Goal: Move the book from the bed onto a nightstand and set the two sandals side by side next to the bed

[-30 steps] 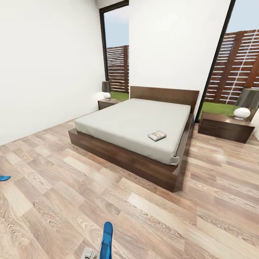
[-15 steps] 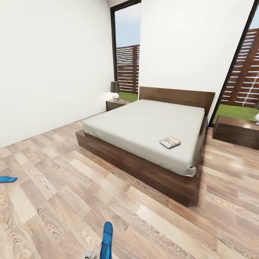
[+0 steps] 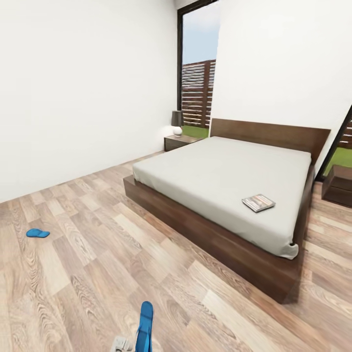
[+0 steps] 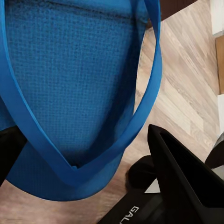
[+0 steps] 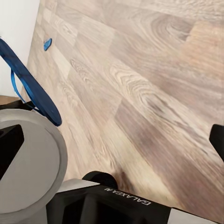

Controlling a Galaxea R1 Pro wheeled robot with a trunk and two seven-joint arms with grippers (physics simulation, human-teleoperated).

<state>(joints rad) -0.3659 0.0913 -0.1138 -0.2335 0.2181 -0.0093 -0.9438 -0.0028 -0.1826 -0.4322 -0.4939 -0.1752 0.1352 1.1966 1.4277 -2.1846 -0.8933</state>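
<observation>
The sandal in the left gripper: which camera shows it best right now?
Left wrist view: the held sandal is close up, sole and thong strap clear, beside a dark finger. Head view shows it edge-on at the picture's bottom. Right wrist view shows it side-on, strap visible.

1. the book [image 3: 258, 202] lies flat on the light-grey mattress of the bed [image 3: 215, 171], near its foot-end corner, cover up.
2. the bed is a low dark-brown platform with a headboard against the white wall.
3. one nightstand [image 3: 179, 142] stands beside the headboard; a second nightstand [image 3: 341, 185] shows partly at the bed's other side.
4. one bright-blue sandal [image 3: 37, 233] lies on the wood floor, well apart from the bed.
5. the other sandal [image 4: 70, 88] is held up in the left hand [image 4: 93, 172], straps showing.
</observation>
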